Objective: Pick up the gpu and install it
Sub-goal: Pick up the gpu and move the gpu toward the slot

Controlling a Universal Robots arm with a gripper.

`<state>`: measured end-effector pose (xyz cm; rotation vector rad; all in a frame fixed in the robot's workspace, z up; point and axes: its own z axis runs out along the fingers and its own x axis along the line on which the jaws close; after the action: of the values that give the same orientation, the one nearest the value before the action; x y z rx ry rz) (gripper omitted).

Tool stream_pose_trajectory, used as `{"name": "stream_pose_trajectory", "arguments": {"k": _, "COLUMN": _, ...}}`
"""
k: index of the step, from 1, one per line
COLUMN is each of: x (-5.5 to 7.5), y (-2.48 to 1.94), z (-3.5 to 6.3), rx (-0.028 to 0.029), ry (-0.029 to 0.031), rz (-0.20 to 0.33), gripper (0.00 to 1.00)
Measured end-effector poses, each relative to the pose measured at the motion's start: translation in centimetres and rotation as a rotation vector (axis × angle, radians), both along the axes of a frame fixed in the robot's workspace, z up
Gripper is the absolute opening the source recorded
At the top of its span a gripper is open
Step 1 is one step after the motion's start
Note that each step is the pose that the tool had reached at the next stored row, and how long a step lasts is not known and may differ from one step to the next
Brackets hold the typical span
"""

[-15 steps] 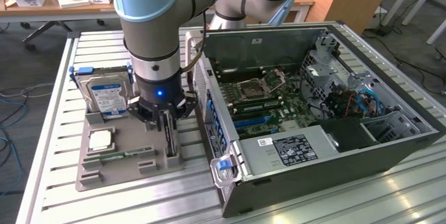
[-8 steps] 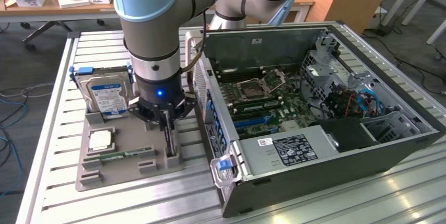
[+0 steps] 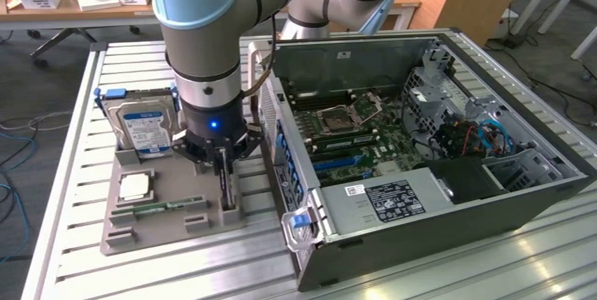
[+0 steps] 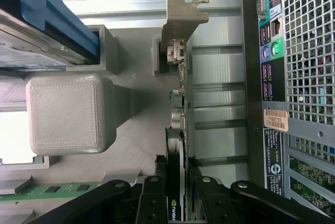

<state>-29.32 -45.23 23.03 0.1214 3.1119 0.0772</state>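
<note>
The gpu (image 3: 226, 194) stands on edge in a slot of the grey parts tray (image 3: 168, 233), beside the open computer case (image 3: 522, 205). My gripper (image 3: 222, 168) points straight down onto the card's upper edge. In the wrist view the gpu (image 4: 180, 103) runs away from me, its silver bracket (image 4: 180, 14) at the far end. My gripper (image 4: 179, 203) straddles the card, one black finger (image 4: 154, 200) on each face, shut on it. The card still sits in the tray slot.
The tray also holds a silver hard drive (image 3: 145, 129) in a blue frame, a processor (image 3: 135, 187) and a green memory stick (image 3: 163, 207). The case's perforated rear panel (image 4: 309, 51) stands close beside the card. Inside the case the motherboard (image 3: 350, 129) lies exposed.
</note>
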Motion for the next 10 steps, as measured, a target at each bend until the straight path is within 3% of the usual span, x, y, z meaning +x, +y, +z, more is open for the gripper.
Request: {"name": "stream_pose_trajectory", "arguments": {"k": 10, "x": 0.00, "y": 0.00, "z": 0.00, "rx": -0.0001, "ry": 0.0000, "rz": 0.040, "gripper": 0.26}}
